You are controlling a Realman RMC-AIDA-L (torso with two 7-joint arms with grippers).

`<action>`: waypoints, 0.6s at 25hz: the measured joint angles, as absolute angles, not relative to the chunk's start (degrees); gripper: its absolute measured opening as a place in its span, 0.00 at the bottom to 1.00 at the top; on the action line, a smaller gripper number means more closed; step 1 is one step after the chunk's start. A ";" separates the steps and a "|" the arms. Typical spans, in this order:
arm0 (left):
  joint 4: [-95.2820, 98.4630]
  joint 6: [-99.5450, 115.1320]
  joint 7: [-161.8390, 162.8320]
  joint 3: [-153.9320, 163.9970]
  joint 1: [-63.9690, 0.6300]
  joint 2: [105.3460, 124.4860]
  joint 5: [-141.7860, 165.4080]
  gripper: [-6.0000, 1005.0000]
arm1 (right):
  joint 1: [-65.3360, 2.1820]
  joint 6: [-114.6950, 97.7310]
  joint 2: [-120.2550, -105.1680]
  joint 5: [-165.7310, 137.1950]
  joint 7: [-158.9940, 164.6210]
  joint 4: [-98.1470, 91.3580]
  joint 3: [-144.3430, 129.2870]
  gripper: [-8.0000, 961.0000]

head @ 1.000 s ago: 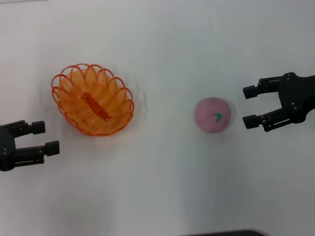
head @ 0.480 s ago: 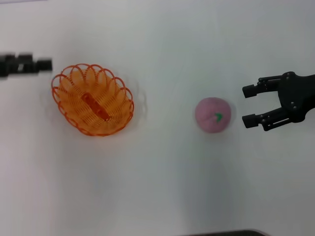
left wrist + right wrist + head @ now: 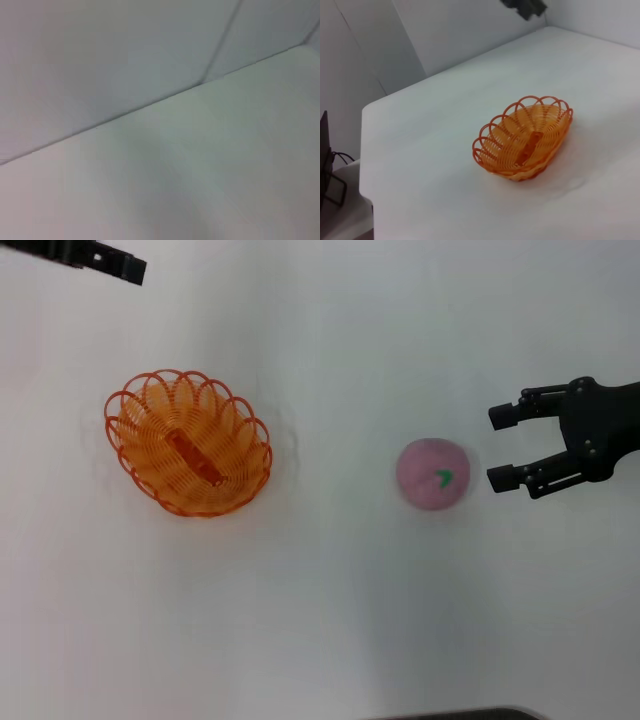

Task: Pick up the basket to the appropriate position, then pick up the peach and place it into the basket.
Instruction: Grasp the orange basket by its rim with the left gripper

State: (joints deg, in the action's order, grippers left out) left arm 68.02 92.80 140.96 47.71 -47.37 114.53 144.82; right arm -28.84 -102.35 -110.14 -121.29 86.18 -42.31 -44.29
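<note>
The orange wire basket (image 3: 188,455) stands upright on the white table (image 3: 320,620) at the left, and it also shows in the right wrist view (image 3: 524,140). The pink peach (image 3: 432,473) with its green leaf mark lies right of centre. My right gripper (image 3: 493,448) is open, just to the right of the peach and not touching it. My left gripper (image 3: 128,268) is far back at the left, well behind the basket. It shows as a dark shape in the right wrist view (image 3: 525,6). The left wrist view holds only bare table and wall.
A dark object (image 3: 450,714) sits at the table's front edge. In the right wrist view the table's edge and corner (image 3: 365,107) show, with a dark stand (image 3: 325,170) beyond it and a wall behind the table.
My left arm has swung from in front of the basket at the left to far behind it. My right gripper has barely shifted. Basket and peach have not moved.
</note>
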 joint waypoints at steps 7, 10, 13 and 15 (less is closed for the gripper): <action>59.59 87.39 147.25 55.89 -55.71 116.26 161.43 0.87 | -29.21 -102.05 -110.25 -121.29 86.13 -42.35 -44.30 0.98; 54.18 84.03 147.60 59.43 -57.40 116.73 163.35 0.86 | -29.29 -101.71 -110.36 -121.29 86.13 -42.37 -44.30 0.98; 50.15 79.97 147.79 64.40 -57.76 116.92 163.43 0.85 | -29.38 -101.64 -110.44 -121.29 86.13 -42.37 -44.30 0.98; 47.91 77.54 148.03 67.00 -57.81 117.02 163.54 0.85 | -29.47 -101.60 -110.49 -121.29 86.13 -42.37 -44.30 0.98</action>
